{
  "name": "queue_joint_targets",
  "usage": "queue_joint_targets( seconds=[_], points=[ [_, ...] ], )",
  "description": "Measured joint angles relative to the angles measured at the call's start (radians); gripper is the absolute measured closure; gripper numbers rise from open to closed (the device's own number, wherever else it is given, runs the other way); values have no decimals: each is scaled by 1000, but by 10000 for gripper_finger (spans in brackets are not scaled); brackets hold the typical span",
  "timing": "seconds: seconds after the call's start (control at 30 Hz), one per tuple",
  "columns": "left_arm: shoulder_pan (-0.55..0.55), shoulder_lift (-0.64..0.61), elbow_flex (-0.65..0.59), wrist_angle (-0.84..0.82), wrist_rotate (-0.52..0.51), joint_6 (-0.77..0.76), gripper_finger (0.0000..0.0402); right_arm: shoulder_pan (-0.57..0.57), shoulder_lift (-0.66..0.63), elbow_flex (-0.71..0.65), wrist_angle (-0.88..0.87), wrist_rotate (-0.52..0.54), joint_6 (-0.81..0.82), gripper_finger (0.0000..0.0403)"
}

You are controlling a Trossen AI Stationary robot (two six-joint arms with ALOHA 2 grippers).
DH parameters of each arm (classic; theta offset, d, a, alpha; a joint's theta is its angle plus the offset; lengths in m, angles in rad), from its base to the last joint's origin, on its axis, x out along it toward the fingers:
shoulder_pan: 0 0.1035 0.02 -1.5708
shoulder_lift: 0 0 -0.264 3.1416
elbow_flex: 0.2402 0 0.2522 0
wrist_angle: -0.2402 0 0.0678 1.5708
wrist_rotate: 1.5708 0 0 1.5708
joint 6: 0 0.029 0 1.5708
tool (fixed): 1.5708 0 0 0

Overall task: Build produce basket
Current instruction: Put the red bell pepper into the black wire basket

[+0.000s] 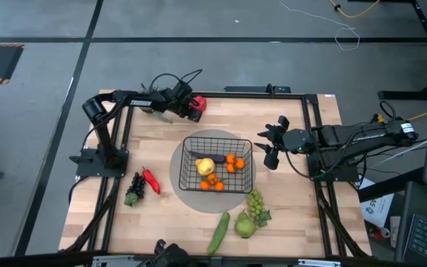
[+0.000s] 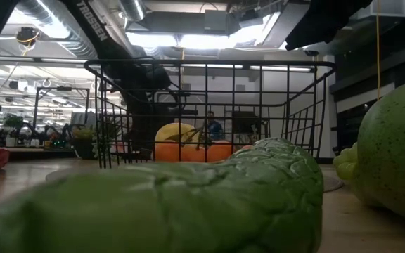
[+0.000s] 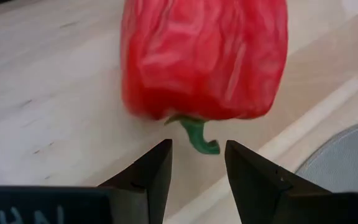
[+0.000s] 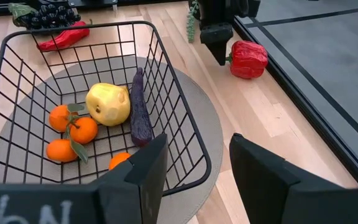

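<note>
Pale, matt wooden tabletop (image 1: 161, 215) with fine grain and plank seams. Thin black wire basket (image 1: 217, 140) with an open grid, set on a smooth grey matt mat (image 4: 213, 118). Glossy, faintly ribbed red bell pepper (image 3: 204, 59) of plastic look, with a smooth green stem. Wrinkled, embossed green skin on the cucumber (image 2: 160, 204); speckled, dimpled matt rind on the pear (image 2: 396, 151). Matt dark plastic fingers (image 3: 148, 177) on the left gripper (image 3: 197, 168).
</note>
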Motion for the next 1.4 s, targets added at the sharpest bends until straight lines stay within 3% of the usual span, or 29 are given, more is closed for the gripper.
queue_joint_targets(
  seconds=[1.4],
  points=[
    [-24,41,0,118,-131,37,258,0,0,0,-16,0,3,228]
  ],
)
